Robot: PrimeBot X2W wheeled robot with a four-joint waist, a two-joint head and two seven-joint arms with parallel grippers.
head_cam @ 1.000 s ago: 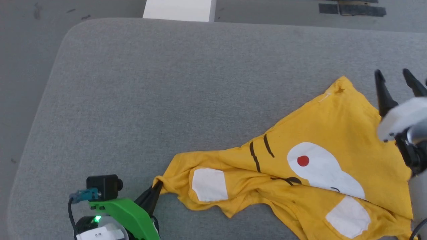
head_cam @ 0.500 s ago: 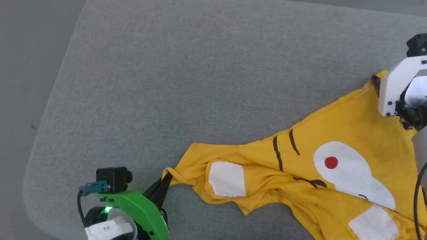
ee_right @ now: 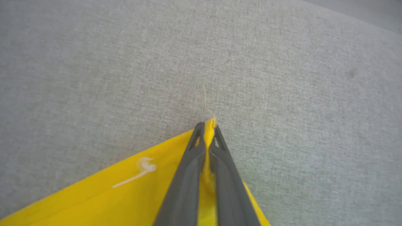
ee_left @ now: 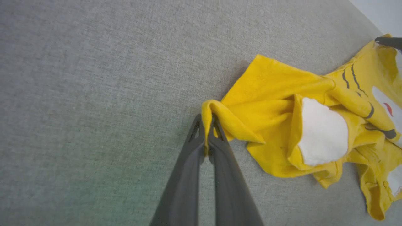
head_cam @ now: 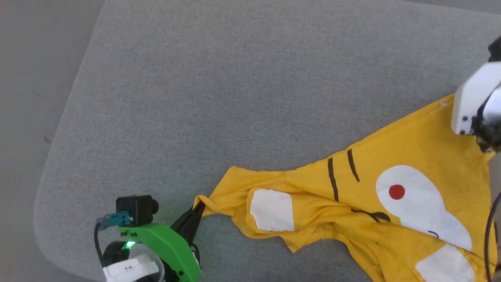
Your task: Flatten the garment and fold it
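Down at the near edge, low on the robot's left, the left gripper (head_cam: 197, 209) juts out from its green bracket (head_cam: 156, 243), and its two dark fingers are pressed together on a bunched corner of the garment (head_cam: 372, 196); in the left wrist view a little loop of yellow cloth curls over the tips. From that pinch the mustard T-shirt runs away to the robot's right across the grey cushion (head_cam: 235, 98), printed side up and far from flat: folds pile around a white patch (head_cam: 272, 209) just beside the left grip, and the near hem is crumpled and runs off the bottom of the head view. Further along come two black whisker lines (head_cam: 340, 174), then a red dot (head_cam: 397, 192) sitting on a big white blob. Out at the far right corner, the right gripper (ee_right: 207, 127) is clamped tight on the shirt's pointed tip, yellow cloth squeezed between the fingers and a pale loose thread (ee_right: 205, 100) trailing past them onto the cushion; from the head its white housing (head_cam: 471, 103) covers that pinch. Beyond lies bare grey fabric, with the floor (head_cam: 23, 78) off the cushion's left edge
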